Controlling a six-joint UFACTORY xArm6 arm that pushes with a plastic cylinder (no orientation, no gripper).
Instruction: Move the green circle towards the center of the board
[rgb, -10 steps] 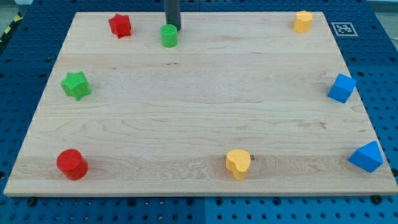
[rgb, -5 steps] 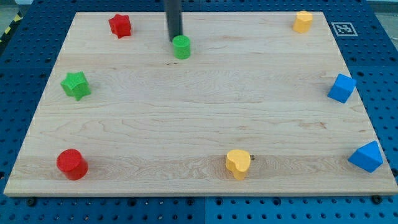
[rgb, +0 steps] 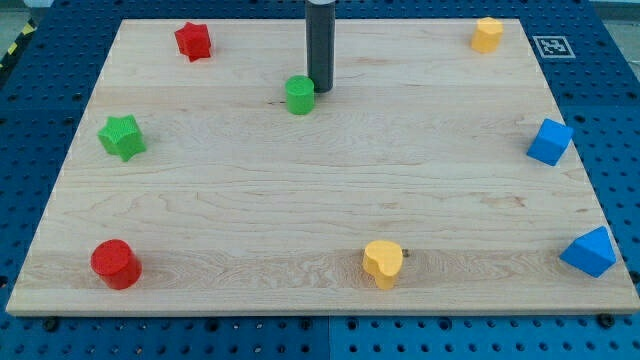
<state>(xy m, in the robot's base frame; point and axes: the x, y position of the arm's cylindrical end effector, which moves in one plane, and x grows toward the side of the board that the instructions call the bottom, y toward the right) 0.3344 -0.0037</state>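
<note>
Contact looks made: my tip (rgb: 319, 91) sits just up-right of the green circle (rgb: 299, 95), touching its edge (there are no jaws on this rod, so nothing is gripped). That side suits a shove down the board (rgb: 330, 200), whose centre lies below-right of the circle.

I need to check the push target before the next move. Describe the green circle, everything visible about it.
The green circle is a short, upright cylinder, solid green with a matte, plastic-like look and a flat top. It stands on the wooden board, above the centre and slightly toward the view's left. My tip sits right beside it on the view's right, at or very near contact; a gap cannot be made out. No other block touches it.
</note>
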